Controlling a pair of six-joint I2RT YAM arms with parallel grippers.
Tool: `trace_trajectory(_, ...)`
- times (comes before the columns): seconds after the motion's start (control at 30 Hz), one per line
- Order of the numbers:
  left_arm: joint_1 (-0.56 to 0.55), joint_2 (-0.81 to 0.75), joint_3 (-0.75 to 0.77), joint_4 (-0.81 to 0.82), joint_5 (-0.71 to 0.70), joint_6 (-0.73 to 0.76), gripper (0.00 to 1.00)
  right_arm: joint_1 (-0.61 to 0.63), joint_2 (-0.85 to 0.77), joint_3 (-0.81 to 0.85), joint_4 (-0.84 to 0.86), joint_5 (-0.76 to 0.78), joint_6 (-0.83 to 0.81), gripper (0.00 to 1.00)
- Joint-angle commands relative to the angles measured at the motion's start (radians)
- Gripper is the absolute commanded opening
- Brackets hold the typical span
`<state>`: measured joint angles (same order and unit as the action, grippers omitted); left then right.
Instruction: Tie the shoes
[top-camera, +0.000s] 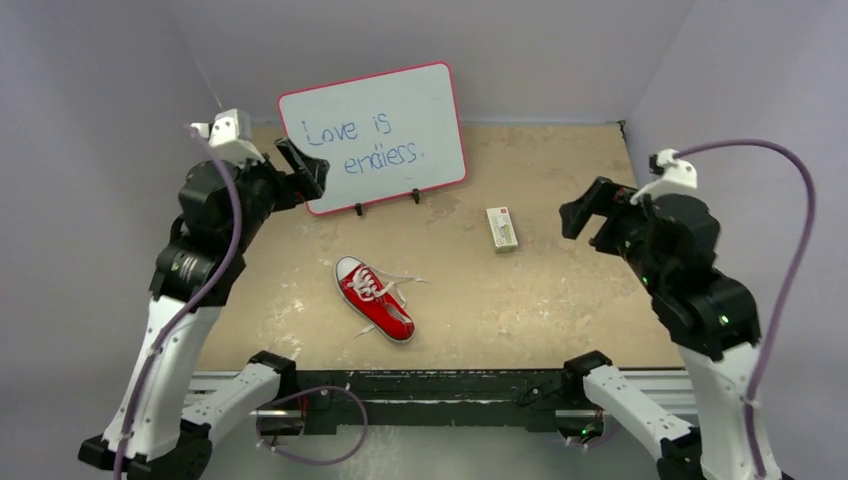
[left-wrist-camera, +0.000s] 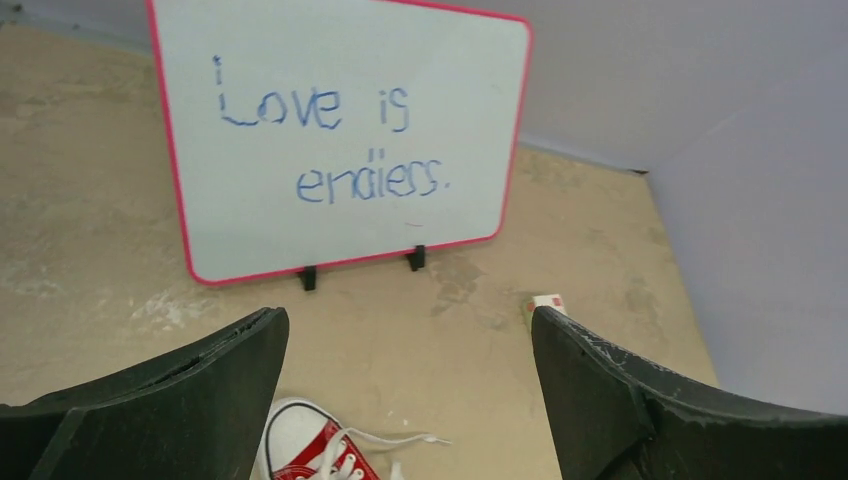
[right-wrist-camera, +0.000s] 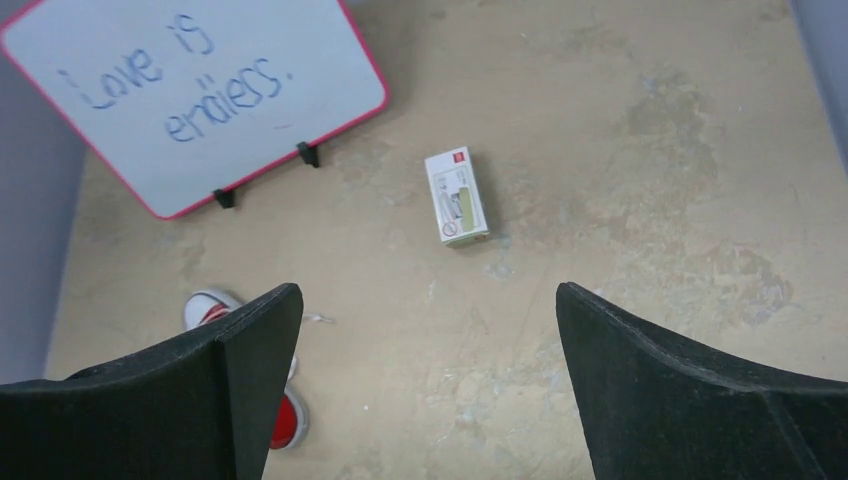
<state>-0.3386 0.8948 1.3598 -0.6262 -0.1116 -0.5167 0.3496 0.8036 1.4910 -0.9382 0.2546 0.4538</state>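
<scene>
Tan scuffed tabletop (top-camera: 560, 290), lavender walls (top-camera: 560, 50), red sneaker (top-camera: 376, 298)

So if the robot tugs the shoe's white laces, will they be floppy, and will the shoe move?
Probably floppy: the white laces lie loose and curved on the table. The red sneaker looks small and light, so a tug would likely drag it. Resting sole-down, it probably won't roll.

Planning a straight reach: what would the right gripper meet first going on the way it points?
Likely the back wall, past the small white box and clear of the red canvas sneaker; depth is unclear.
</scene>
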Motion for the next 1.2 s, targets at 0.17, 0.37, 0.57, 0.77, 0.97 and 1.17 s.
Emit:
trace_trajectory(0.17, 0.187, 0.208, -0.185, 0.146, 0.03, -0.092, 0.94, -0.149, 0.2, -0.217, 0.275, -0.088, -0.045, 0.99)
trace_trajectory(0.37, 0.232, 0.305, -0.359, 0.164, 0.108, -0.181, 0.94, -0.226, 0.321, -0.356, 0.372, -0.308, -0.061, 0.99)
trace_trajectory(0.57, 0.215, 0.333, -0.491, 0.13, 0.163, -0.249, 0.93, -0.234, 0.42, -0.467, 0.473, -0.567, -0.168, 0.99)
trace_trajectory(0.77, 0.187, 0.33, -0.587, 0.142, 0.241, -0.31, 0.86, -0.098, 0.57, -0.457, 0.558, -0.738, -0.225, 0.98)
trace_trajectory(0.97, 0.138, 0.329, -0.625, 0.127, 0.322, -0.313, 0.76, 0.088, 0.781, -0.398, 0.762, -0.907, -0.172, 0.89)
trace_trajectory(1.17, 0.112, 0.326, -0.64, 0.086, 0.341, -0.29, 0.58, 0.24, 0.962, -0.272, 0.804, -0.989, -0.365, 0.66)
